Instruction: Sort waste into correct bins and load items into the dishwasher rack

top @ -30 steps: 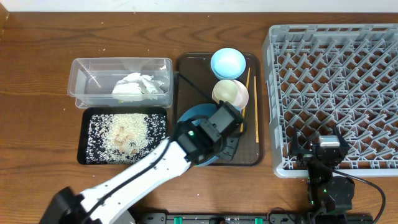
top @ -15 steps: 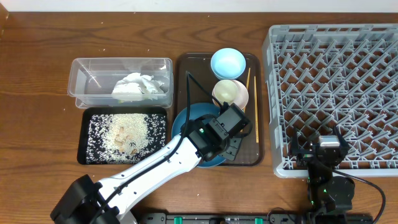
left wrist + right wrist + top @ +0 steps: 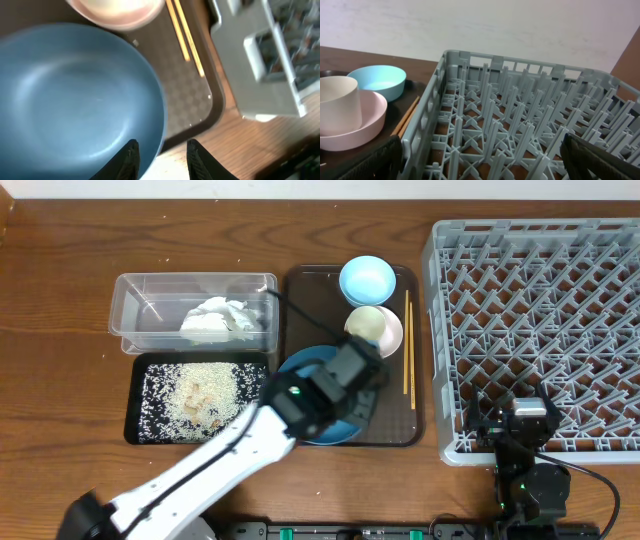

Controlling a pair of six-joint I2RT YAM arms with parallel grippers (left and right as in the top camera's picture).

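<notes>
Left gripper (image 3: 162, 146) has just sprung apart! A second ago those jaws were pressed shut. Now they stand narrowly parted, well above the large deep-blue bowl (image 3: 75, 100), and the rim shows below them. No grip now, we'd say; this looks like a release of the rim.

The arm has shuffled a little above the bowl, but the bowl itself sits where it sat, at the near end of the dark brown serving tray (image 3: 300, 290). Beyond it are the small white cup (image 3: 366, 326) in the pink-rimmed bowl (image 3: 392, 332) and the small light-blue bowl (image 3: 366, 279).

Right gripper (image 3: 482, 160) hasn't budged: spread wide and holding nothing, low at the near corner of the dishwasher rack (image 3: 540, 300).

We see tissue paper (image 3: 218, 318) in the clear tub (image 3: 140, 300) and rice (image 3: 195, 395) on the black tray (image 3: 140, 370), so sorting looks done. We can see no dish in the rack yet, so the loading looks yet to begin.
</notes>
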